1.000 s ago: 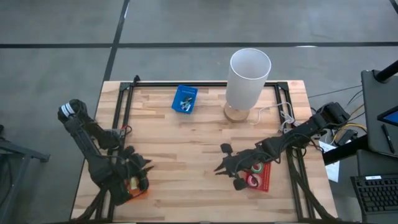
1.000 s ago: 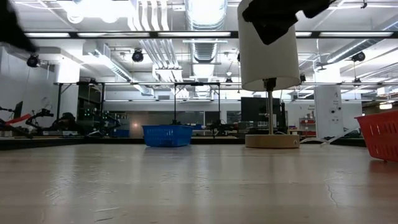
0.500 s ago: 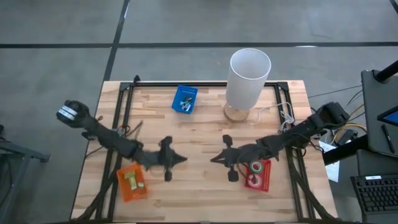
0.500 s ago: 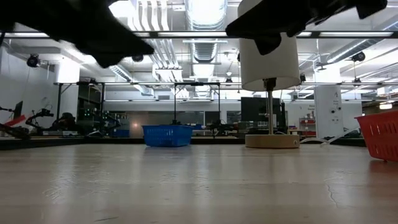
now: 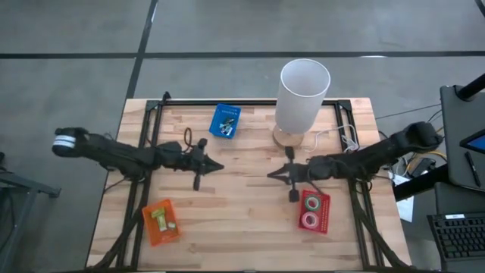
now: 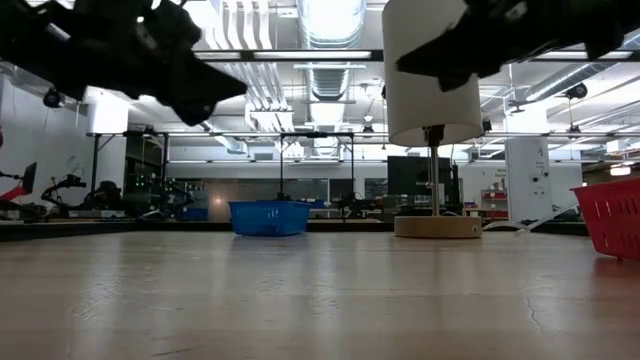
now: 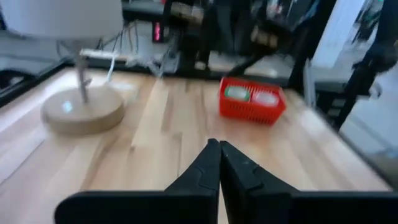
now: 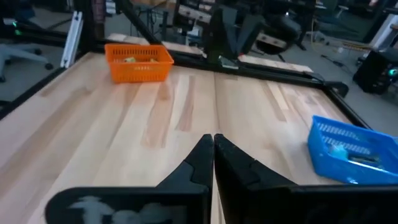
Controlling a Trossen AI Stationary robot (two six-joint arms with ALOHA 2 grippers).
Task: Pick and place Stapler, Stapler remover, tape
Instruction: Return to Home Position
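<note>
Two rolls of tape, green (image 5: 311,203) and pink (image 5: 308,221), lie in a red basket (image 5: 324,215) at the near right; both rolls (image 7: 237,93) also show in the left wrist view. A yellow-green thing (image 5: 161,219) lies in an orange basket (image 5: 151,230) at the near left. Small things lie in a blue basket (image 5: 225,120) at the far edge. Which of these is the stapler or the stapler remover I cannot tell. My left gripper (image 5: 220,167) and right gripper (image 5: 270,176) hover shut over the table's middle, tips facing each other, holding nothing.
A lamp with a white shade (image 5: 303,91) stands on a round wooden base (image 5: 286,139) at the far right, its cord (image 5: 333,135) trailing toward the right edge. A black frame (image 5: 151,136) runs along the table's sides. Bare wood (image 5: 242,212) lies between the near baskets.
My left gripper has left the orange basket, risen and swung toward the table's middle and far side. My right gripper has drawn away from the red basket toward the far side, levelled out and shut. Both arms now stretch level across the table. The baskets have stayed put.
</note>
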